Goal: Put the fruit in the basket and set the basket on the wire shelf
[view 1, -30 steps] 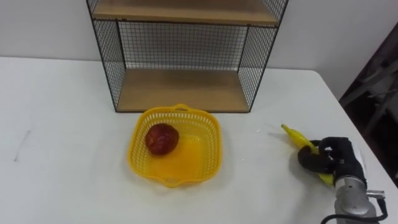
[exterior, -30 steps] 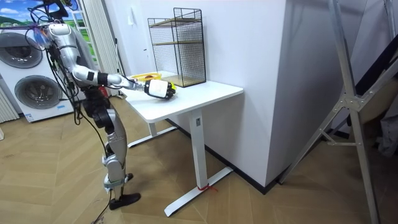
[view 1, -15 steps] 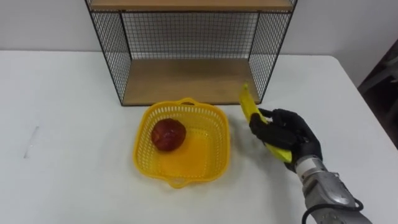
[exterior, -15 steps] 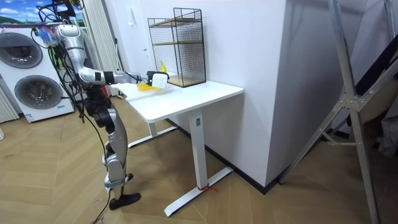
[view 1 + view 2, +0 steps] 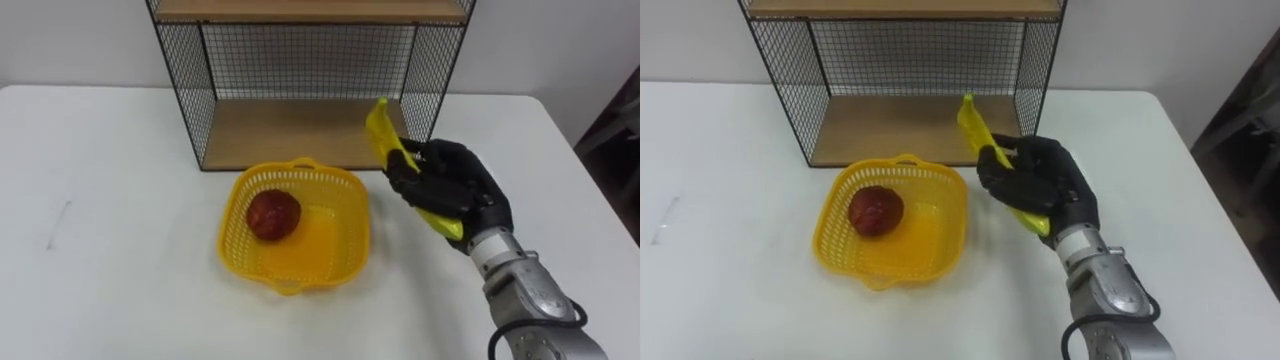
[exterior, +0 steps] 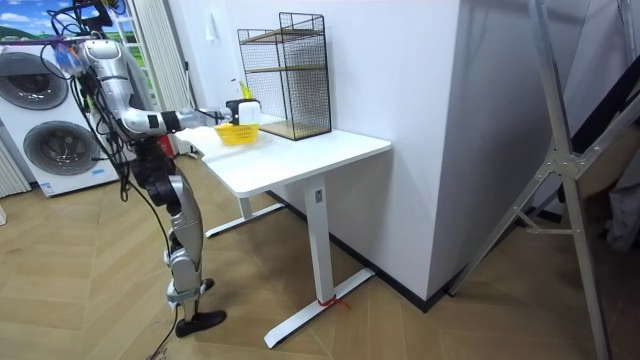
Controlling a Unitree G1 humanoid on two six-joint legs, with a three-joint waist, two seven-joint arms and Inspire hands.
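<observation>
The yellow basket (image 5: 347,212) sits on the white table (image 5: 120,200) towards the middle of the surface, just in front of the wire shelf (image 5: 300,135), which stands at the table's far edge. In the basket lies one dark red round fruit (image 5: 274,214), resting in the left half of the mesh floor; the rest of the floor is bare. The shelf's lower wooden board holds nothing. My right hand (image 5: 452,188) is over the surface just to the right of the basket's right rim, fingers curled tight around the banana (image 5: 380,128). The banana is bright yellow and gently curved, held aslant: its upper end points up and left, towards the middle of the shelf, and its lower end sticks out below my palm. In the room view I stand at the table's end on the room view's left, right arm stretched out over the basket.
</observation>
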